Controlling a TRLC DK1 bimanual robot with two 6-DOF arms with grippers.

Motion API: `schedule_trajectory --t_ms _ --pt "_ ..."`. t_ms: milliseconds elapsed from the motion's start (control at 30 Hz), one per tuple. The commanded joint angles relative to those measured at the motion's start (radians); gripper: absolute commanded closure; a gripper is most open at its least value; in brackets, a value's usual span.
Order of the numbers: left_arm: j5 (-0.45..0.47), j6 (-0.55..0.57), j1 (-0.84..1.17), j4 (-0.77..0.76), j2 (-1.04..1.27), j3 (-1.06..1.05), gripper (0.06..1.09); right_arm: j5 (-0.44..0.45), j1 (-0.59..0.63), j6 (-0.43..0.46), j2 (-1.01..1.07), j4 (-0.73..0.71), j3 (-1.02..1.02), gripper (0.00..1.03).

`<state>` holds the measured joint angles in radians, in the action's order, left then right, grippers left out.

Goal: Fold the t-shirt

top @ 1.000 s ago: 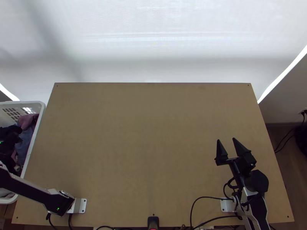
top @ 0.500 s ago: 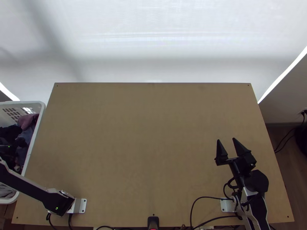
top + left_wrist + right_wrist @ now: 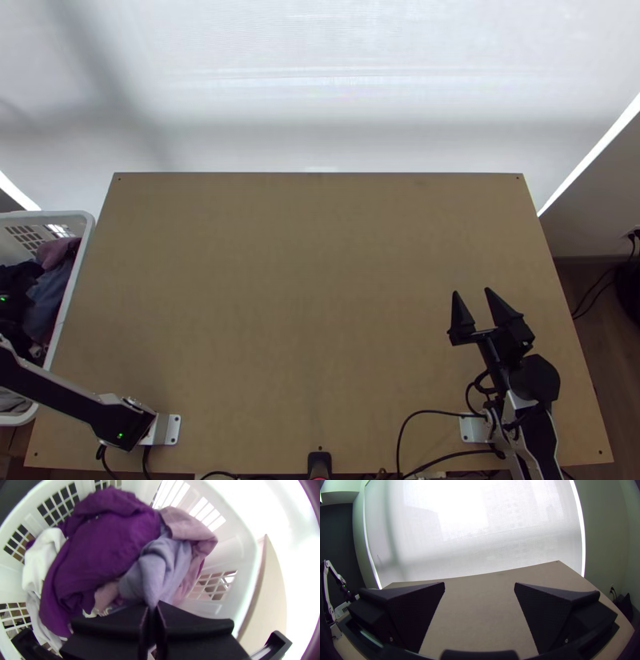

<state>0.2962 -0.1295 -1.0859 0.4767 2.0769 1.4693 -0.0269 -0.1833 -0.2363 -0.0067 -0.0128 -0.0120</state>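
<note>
black left claw (image 3: pixel 8 309) points down, pinching bluish cloth (image 3: pixel 156 573) in the basket (image 3: pixel 56 214), right claw (image 3: pixel 471 290) wide open, empty.

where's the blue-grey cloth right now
Left wrist view: blue-grey cloth in the basket left of the table, between purple cloth and pink cloth.

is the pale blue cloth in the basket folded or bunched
Bunched: the pale blue cloth lies in loose creases and narrows to a peak at the shut jaws of the left gripper.

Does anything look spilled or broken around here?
Nothing stands out as spilled or broken. The purple garment and blue-grey garment lie bunched in the white basket; the left gripper is closed on the latter.
</note>
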Motion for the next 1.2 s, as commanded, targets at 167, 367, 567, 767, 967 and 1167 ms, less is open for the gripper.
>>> schedule_trajectory --t_ms 167,367,567,767,967,1167 --pt "0.124 0.065 0.032 0.094 -0.336 0.051 1.05 -0.011 -0.007 -0.021 0.005 0.016 0.004 0.05" --pt "0.176 0.096 0.061 0.128 -0.518 0.083 1.05 -0.011 -0.007 -0.021 0.005 0.016 0.004 0.05" --pt "0.192 0.203 0.073 0.128 -0.632 0.178 1.05 -0.011 -0.007 -0.021 0.005 0.016 0.004 0.05" --pt "0.195 0.295 0.075 0.089 -0.699 0.235 1.05 -0.011 -0.007 -0.021 0.005 0.016 0.004 0.05" --pt "0.193 0.375 0.067 0.043 -0.715 0.299 1.05 -0.011 -0.007 -0.021 0.005 0.016 0.004 0.05" --pt "0.193 0.464 0.026 -0.053 -0.755 0.312 1.05 -0.011 -0.007 -0.021 0.005 0.016 0.004 0.05"
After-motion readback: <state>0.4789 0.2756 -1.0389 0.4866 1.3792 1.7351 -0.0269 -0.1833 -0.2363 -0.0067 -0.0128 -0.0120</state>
